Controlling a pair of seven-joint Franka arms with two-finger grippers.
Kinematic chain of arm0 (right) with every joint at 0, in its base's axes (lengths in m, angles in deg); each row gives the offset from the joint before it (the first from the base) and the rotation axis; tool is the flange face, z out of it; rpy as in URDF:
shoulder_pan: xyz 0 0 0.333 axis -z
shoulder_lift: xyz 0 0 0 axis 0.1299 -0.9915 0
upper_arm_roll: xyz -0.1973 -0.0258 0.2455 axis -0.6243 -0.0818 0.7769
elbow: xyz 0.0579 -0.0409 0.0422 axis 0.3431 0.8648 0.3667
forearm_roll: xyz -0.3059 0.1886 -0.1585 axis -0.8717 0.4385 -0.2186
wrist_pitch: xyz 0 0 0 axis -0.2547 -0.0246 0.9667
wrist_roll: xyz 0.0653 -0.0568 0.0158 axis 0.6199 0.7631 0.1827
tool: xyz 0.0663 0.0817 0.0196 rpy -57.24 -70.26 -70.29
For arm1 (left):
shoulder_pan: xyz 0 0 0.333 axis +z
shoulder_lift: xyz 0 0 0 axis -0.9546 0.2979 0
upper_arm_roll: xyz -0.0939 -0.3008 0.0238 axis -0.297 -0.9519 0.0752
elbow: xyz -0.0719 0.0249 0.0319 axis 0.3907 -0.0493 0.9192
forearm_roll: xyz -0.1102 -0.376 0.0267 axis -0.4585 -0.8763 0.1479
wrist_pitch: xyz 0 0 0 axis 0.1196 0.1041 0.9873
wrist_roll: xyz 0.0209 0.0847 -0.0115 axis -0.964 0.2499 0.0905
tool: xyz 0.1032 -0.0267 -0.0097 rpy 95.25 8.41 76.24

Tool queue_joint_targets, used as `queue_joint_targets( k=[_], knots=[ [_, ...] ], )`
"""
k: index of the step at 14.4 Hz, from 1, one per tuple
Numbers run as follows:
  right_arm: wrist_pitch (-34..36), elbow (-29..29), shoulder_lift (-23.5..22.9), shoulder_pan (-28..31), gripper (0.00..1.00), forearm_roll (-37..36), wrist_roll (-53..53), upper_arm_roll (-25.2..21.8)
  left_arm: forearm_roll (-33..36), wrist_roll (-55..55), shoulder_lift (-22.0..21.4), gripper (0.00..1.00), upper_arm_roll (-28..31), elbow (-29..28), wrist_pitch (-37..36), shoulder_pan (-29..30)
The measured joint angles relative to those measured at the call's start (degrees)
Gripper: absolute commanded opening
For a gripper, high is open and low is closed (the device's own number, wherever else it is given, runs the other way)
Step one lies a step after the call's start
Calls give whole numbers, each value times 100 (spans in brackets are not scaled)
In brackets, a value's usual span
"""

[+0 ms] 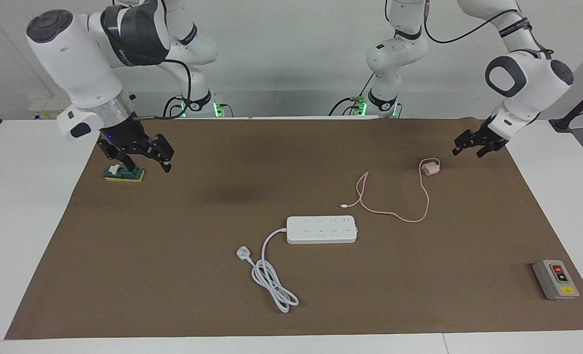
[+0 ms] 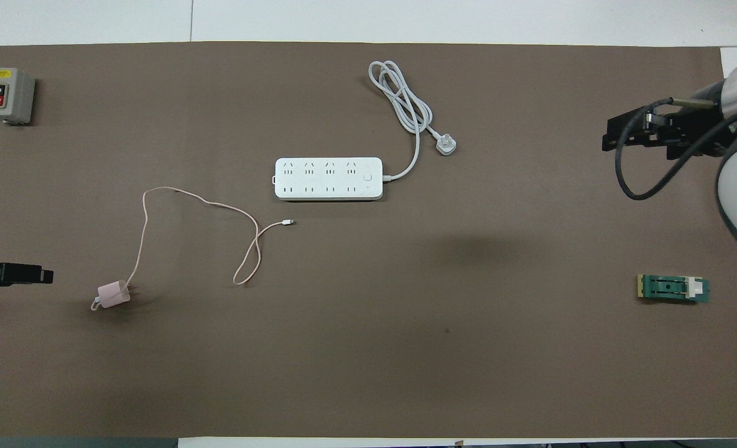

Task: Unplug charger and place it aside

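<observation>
The pink charger (image 1: pixel 430 168) lies free, light and rigid with a limp cable (image 1: pixel 394 204), best pinched across its cube body, while the left gripper (image 1: pixel 473 145) and right gripper (image 1: pixel 135 153) both hang spread and empty.

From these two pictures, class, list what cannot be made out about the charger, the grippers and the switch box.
- Charger: its prongs are too small to count in either view.
- Left gripper: the overhead view's edge cuts off all but its tips.
- Right gripper: in the facing view it covers part of the green block.
- Switch box: its button lettering is too small.
</observation>
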Motion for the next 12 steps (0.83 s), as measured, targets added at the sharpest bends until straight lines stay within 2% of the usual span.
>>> queue_joint_targets(
  k=[3, 7, 12],
  knots=[
    [562, -1, 338, 231, 100, -75, -688, -2, 174, 912, -14, 100, -90, 722, -610, -15],
    [1031, 0, 794, 314, 100, -492, -1083, 4, 193, 1934, -18, 100, -214, 1244, -924, -199],
    [1420, 3, 1097, 395, 100, -614, -1212, 25, 224, 2229, -17, 100, -295, 1743, -1066, -405]
  ],
)
